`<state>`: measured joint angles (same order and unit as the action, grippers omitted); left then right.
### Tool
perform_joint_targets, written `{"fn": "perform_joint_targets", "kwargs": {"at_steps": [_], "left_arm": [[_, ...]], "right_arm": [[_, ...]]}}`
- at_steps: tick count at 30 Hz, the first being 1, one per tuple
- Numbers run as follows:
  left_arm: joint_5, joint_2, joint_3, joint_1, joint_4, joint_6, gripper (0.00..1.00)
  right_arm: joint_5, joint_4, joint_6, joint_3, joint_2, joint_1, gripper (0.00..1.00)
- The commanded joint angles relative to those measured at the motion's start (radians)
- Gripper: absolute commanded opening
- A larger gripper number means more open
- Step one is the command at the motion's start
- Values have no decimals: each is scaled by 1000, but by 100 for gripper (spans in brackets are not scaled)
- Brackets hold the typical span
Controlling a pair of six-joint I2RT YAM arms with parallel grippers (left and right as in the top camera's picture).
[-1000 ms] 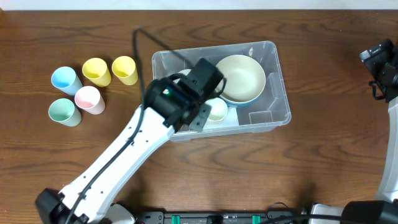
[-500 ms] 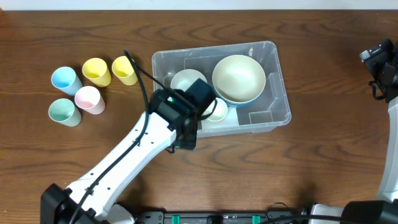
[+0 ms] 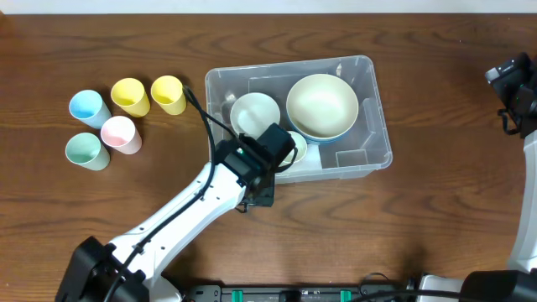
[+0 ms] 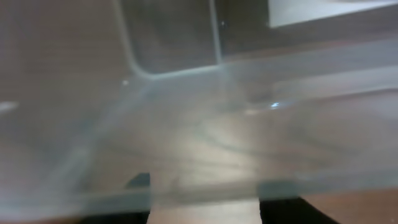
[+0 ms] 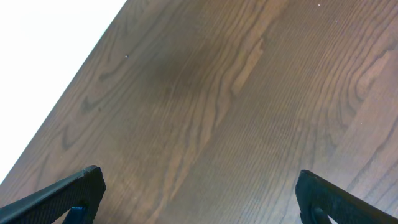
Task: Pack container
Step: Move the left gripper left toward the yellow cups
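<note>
The left gripper (image 4: 204,202) hangs low at the near wall of the container (image 3: 382,113). In the blurred wrist view its jaws stand partly apart, with only clear plastic ahead of them and nothing visibly held. Just beyond it in the overhead view, a small bowl (image 3: 295,151) sits against the bin's near wall, partly hidden by the wrist. A pale bowl (image 3: 254,111) lies in the far left part, and a large cream bowl (image 3: 323,102), nested in a bluish one, fills the middle. The bin itself stands on the table (image 3: 419,235) near the middle of the far edge. Well apart toward the left edge are a blue cup (image 3: 86,106), a yellow cup (image 3: 129,95), a second yellow cup (image 3: 168,93), a pink cup (image 3: 120,132) and a green cup (image 3: 86,151), all upright and crowded together. The right gripper (image 5: 199,186) hovers wide open over bare wood at the right edge. Packing looks roughly half done, with the bowls in and the cups not yet. The next move probably calls for the left arm to clear the rim, swing toward the cups and pinch one wall without knocking its neighbours.
</note>
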<state>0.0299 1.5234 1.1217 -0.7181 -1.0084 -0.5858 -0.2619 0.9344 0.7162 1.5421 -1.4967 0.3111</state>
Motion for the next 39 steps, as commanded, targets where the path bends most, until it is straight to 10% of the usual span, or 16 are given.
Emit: {"fn": "perform_joint_targets", "kwargs": {"at_steps": [1,29,39], "left_arm": [[39,-1,-16,1,35,-14,56],[111,-273,170,17,-142,57,66],[240,-313,185,343,-24,201,76]], "right_arm": [[-11,1,12,8,6,3,99],[-11,1,12,8,6,3,99],[-11,1,12,8,6,3,99]]}}
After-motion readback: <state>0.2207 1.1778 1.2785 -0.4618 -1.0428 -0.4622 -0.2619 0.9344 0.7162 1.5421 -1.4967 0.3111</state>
